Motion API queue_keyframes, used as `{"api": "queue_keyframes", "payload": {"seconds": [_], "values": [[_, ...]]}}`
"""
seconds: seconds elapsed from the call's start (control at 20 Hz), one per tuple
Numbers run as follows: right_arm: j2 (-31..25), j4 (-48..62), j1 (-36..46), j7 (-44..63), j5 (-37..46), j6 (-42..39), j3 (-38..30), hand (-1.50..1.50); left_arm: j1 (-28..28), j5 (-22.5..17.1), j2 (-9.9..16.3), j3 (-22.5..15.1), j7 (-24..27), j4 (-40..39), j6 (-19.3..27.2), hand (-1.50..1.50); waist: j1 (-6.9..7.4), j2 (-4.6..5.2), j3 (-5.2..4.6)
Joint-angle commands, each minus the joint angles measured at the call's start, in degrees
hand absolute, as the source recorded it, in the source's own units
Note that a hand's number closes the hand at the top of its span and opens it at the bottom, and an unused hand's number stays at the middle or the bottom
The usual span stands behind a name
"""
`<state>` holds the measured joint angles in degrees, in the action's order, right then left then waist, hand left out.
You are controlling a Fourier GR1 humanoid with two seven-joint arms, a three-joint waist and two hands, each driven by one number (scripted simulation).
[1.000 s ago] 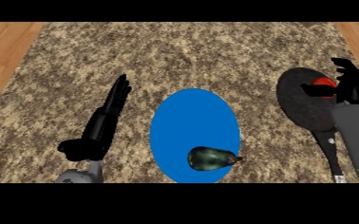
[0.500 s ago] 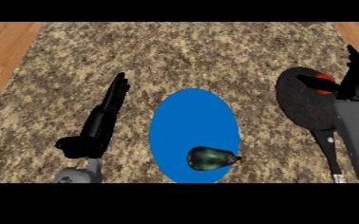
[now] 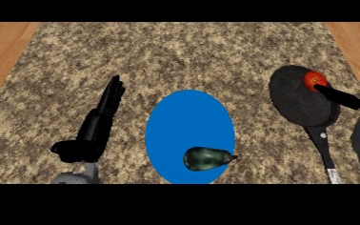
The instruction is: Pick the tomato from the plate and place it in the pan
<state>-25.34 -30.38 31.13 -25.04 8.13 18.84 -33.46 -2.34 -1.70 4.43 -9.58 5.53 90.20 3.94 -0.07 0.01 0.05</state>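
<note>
Red tomato (image 3: 314, 79) in pan (image 3: 299, 100) | right hand (image 3: 337, 95) fingertip touching | left hand (image 3: 95, 124) straight-fingered

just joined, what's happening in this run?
The tomato sits in the black pan near its far rim, with a finger of the right hand pointing at it; whether it touches is unclear. The blue plate holds only a dark green vegetable. The left hand rests open at the left of the counter.

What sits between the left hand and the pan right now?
In the head view, the blue plate lies between the left hand and the pan, with a dark green vegetable at its near end. The tomato is already in the pan.
</note>
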Motion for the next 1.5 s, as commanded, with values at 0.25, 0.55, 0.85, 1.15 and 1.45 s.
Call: {"api": "queue_keyframes", "payload": {"seconds": [0.25,0.55,0.85,1.15,1.45], "values": [[1.68,-14.25,-17.38,-4.78,-7.98,-19.83,0.81,-1.50,0.26,-1.63,2.28,3.69,1.08,-1.28,-2.28,0.00,-1.07,-0.30,-0.13],[4.22,-26.87,-25.57,-3.50,-10.21,-19.54,3.34,-1.50,1.67,1.24,-1.63,0.28,0.86,0.40,-0.88,0.00,-0.13,-0.08,-0.06],[7.05,-31.91,-33.27,-5.34,-8.87,-18.33,4.56,-1.50,3.01,-0.18,0.17,2.56,2.18,0.02,-4.04,0.00,-0.04,-0.04,-0.05],[8.75,-43.65,-36.31,2.41,-7.58,-16.59,7.31,-1.50,2.04,2.78,-2.74,1.61,3.09,-1.72,-1.89,0.00,-0.06,-0.04,-0.06],[8.52,-42.74,-38.63,1.32,-6.15,-16.22,6.73,-1.50,1.76,3.00,-2.21,2.42,0.64,0.18,-3.33,0.00,-0.02,-0.04,-0.06]]}}
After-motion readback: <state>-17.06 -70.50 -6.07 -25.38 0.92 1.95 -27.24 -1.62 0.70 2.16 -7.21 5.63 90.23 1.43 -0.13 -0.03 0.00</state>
